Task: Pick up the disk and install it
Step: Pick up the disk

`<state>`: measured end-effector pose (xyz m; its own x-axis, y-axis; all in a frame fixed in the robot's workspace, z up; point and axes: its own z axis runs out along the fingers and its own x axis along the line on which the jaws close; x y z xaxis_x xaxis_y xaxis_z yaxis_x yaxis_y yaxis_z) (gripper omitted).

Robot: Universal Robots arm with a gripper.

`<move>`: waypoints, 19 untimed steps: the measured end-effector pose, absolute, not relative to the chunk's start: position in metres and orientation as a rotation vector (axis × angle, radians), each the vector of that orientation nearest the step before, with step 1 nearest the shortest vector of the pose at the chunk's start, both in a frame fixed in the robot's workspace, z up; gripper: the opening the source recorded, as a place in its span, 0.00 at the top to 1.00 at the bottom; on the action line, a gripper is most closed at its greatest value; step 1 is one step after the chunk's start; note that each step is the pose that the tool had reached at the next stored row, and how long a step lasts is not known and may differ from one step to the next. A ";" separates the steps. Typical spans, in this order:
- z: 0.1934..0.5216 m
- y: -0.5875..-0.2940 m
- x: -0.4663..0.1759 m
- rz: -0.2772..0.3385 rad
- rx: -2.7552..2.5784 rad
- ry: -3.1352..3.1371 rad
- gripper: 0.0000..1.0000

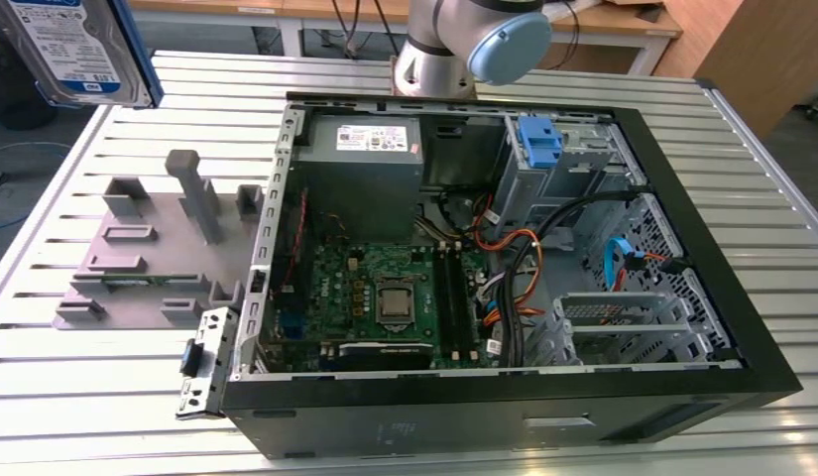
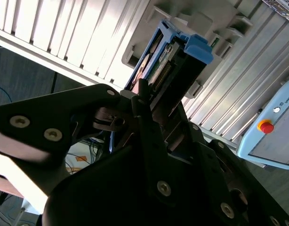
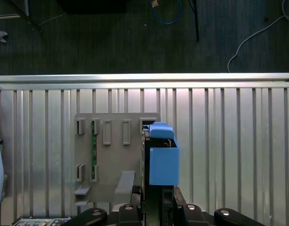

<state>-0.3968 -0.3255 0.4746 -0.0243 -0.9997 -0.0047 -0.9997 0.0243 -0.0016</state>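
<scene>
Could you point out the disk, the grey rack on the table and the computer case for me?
the disk (image 1: 78,40): exterior view, on its white-and-blue label.
the grey rack (image 1: 171,260): exterior view, on its flat base plate.
the computer case (image 1: 422,426): exterior view, on its dark near wall.

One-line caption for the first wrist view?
The gripper holds the disk edge-on; grey fixture plate and slatted table lie beyond.

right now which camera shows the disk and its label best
The exterior view: the disk is at that view's upper left, with its white-and-blue label facing the camera. Both wrist views see it edge-on in the gripper, mainly its blue frame.
</scene>
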 end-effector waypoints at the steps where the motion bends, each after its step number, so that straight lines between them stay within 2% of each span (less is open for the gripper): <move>1: 0.475 -0.326 -0.397 0.003 -2.191 2.245 0.65; 19: 0.494 -0.326 -0.397 0.003 -2.191 2.245 0.65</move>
